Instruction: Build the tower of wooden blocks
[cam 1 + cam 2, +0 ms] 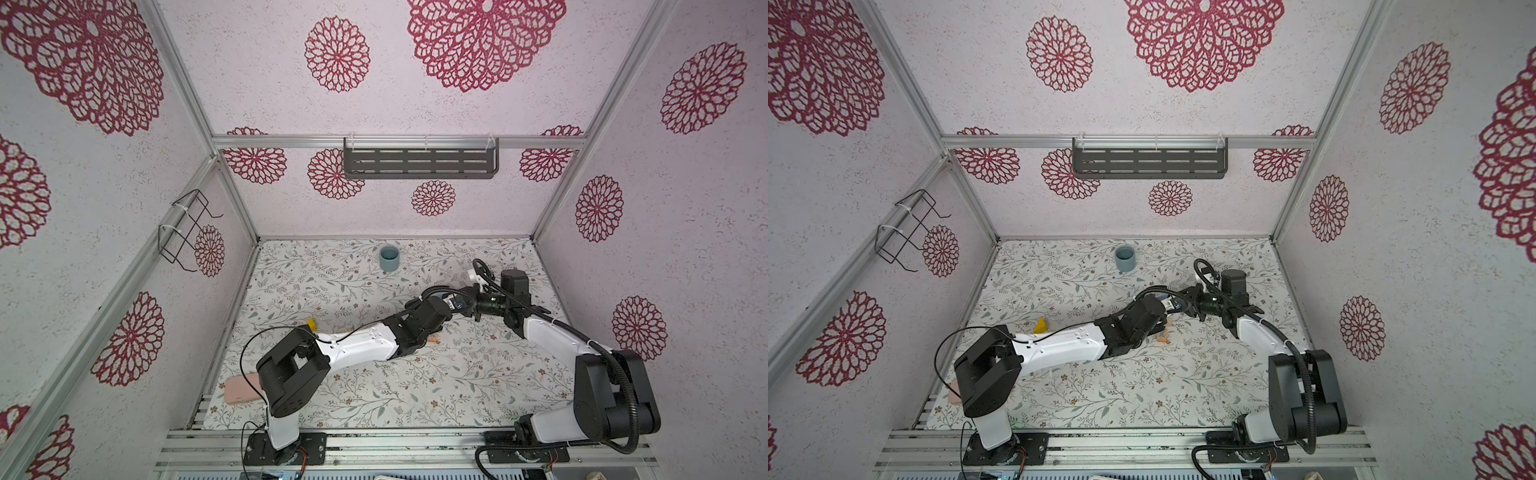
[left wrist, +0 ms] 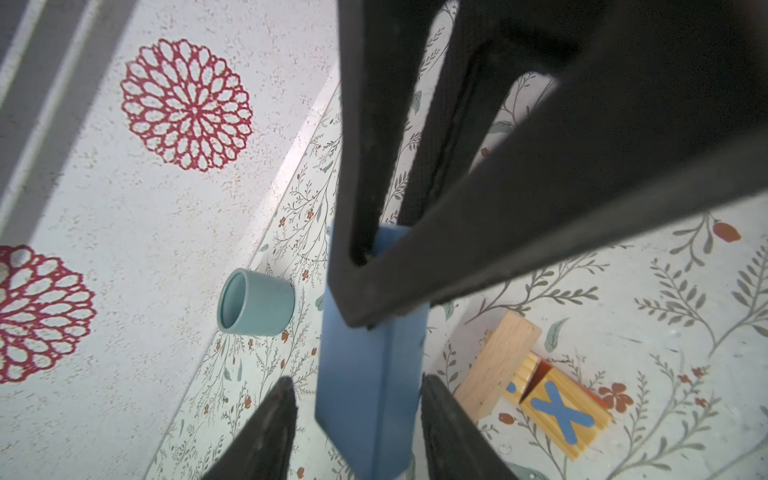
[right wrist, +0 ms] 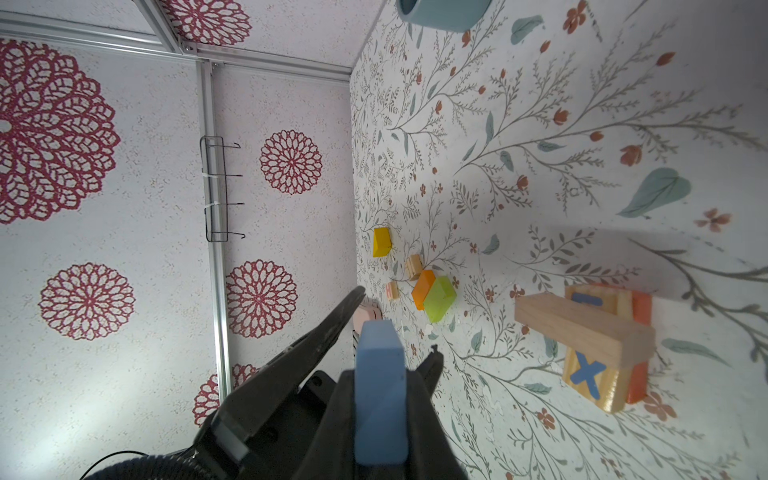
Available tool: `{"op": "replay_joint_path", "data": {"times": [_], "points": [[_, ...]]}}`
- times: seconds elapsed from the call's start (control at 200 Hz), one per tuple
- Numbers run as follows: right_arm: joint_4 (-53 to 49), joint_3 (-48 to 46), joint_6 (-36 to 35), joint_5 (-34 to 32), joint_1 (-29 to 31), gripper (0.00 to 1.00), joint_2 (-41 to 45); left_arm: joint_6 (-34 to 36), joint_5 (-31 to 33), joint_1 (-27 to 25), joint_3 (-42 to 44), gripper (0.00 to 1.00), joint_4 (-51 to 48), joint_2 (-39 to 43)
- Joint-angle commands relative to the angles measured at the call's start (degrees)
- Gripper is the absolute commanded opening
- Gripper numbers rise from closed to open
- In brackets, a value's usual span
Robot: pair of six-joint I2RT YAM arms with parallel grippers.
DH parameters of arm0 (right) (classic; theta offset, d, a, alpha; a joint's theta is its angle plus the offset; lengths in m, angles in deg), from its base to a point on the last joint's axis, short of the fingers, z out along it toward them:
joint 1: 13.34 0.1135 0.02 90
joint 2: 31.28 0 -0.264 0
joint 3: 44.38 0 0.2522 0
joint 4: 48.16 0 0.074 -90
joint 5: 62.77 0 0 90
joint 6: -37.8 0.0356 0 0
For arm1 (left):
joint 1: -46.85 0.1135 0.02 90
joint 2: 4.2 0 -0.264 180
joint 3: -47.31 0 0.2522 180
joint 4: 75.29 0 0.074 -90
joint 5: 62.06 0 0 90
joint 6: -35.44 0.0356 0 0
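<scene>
In both top views the two arms meet above the tabletop [image 1: 374, 399], nearer the robot than the cup [image 1: 389, 258] and somewhat to its right. The wrists largely hide what passes between them. The yellow wedge [image 1: 1041, 326] lies to the cup's left, also on the robot's side.

In the left wrist view, the right gripper [image 2: 365, 291] has its jaws clamped on the far end of the blue block [image 2: 370, 395], held clear of the surface. The left gripper [image 2: 356, 380] has its jaws apart, one on each side of the near end, with a thin gap on one side, so no firm hold shows. The started tower [image 2: 519, 374] stands beyond the block from the cup: a tan block [image 2: 496, 365] across letter cubes [image 2: 561, 411].

The right wrist view shows the same hold. An orange block [image 3: 423, 289] and a green block [image 3: 439, 298] lie loose, far from the cup.

This reads as a mid-air hand-over. Next, I judge, the left jaws must clamp squarely as the right ones let go — then the block can go to the tower.
</scene>
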Motion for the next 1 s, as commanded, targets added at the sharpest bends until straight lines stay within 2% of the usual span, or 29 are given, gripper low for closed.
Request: {"op": "replay_joint_path", "data": {"times": [0.0, 0.345, 0.46, 0.53, 0.615, 0.73, 0.996], "points": [[2.4, 0.85, 0.47, 1.8, -0.36, 0.15, -0.14, 1.08, 0.35, 0.65, -0.21, 0.47, 2.14, -0.83], [3.38, 0.85, 1.15, 2.2, -0.51, 0.18, -0.14, 1.0, -0.66, 0.75, -0.74, 0.31, 1.79, -1.29], [4.15, 0.84, 1.62, 2.43, -0.53, 0.19, -0.14, 1.14, -0.69, 0.74, -0.76, 0.29, 1.92, -1.48], [4.38, 0.85, 1.7, 2.58, -0.53, 0.2, -0.23, 1.41, -0.53, 0.72, -0.84, 0.23, 2.14, -1.43], [4.54, 0.88, 1.63, 2.68, -0.54, 0.21, -0.37, 1.59, -0.45, 0.63, -1.02, 0.09, 2.15, -1.57], [4.56, 1.02, 1.37, 2.76, -0.62, 0.25, -0.6, 1.46, -1.01, 0.71, -1.44, 0.09, 1.42, -1.47], [4.38, 1.55, -0.21, 2.39, -1.49, 0.44, -1.52, -1.45, -5.68, 0.9, -2.48, 0.08, -3.62, 0.42]]}}
